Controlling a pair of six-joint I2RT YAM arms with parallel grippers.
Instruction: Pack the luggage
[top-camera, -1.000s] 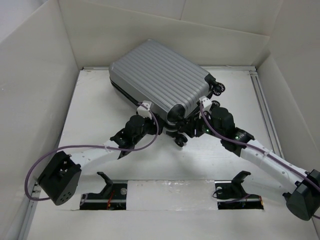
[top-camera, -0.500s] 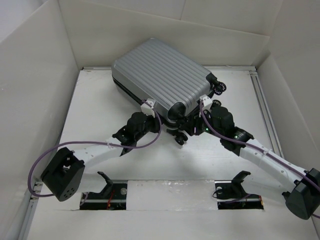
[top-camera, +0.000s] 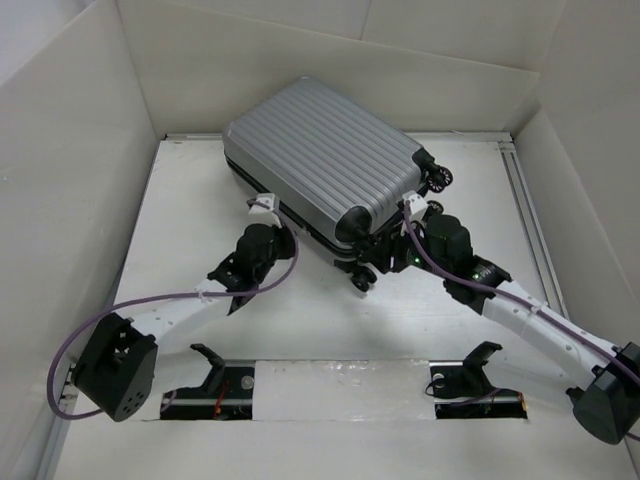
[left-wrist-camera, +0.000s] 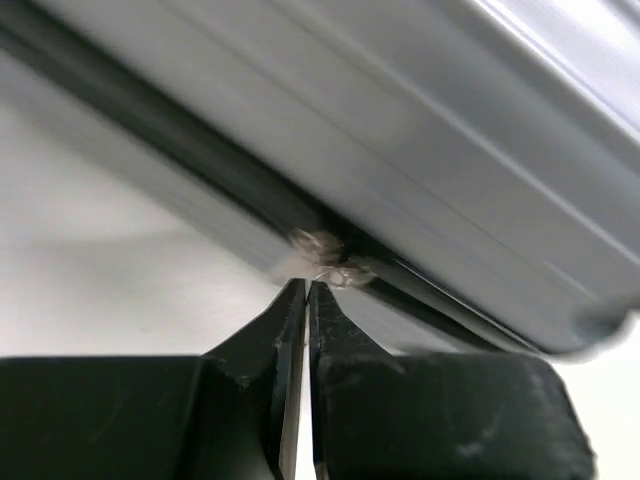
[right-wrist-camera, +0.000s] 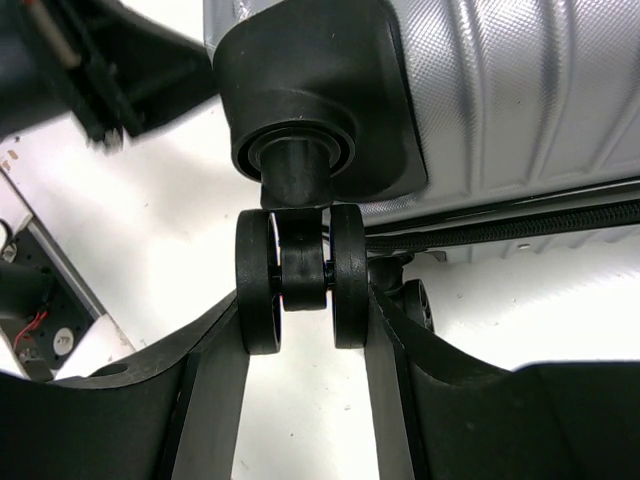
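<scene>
The left arm (top-camera: 160, 315) reaches from the near left across the white surface (top-camera: 180, 230) to the near-left long edge of the luggage (top-camera: 320, 150). The left gripper (left-wrist-camera: 307, 290) is nearly closed, its 2 fingertips almost meeting right at the dark zipper seam (left-wrist-camera: 200, 180). A small silvery zipper pull (left-wrist-camera: 335, 272) sits just at the tips; whether it is pinched cannot be told.

The luggage, a silver-grey ribbed hard-shell suitcase, lies closed on its side at the far middle of the surface, turned at an angle, its wheeled end pointing near and right.

At that end the right gripper (right-wrist-camera: 303, 310) stands at a middling width, its 2 fingers (right-wrist-camera: 215, 380) clamped against the outer faces of a black double spinner wheel (right-wrist-camera: 257, 280) on the near corner. Another wheel (top-camera: 436, 178) juts out at the far right corner.
</scene>
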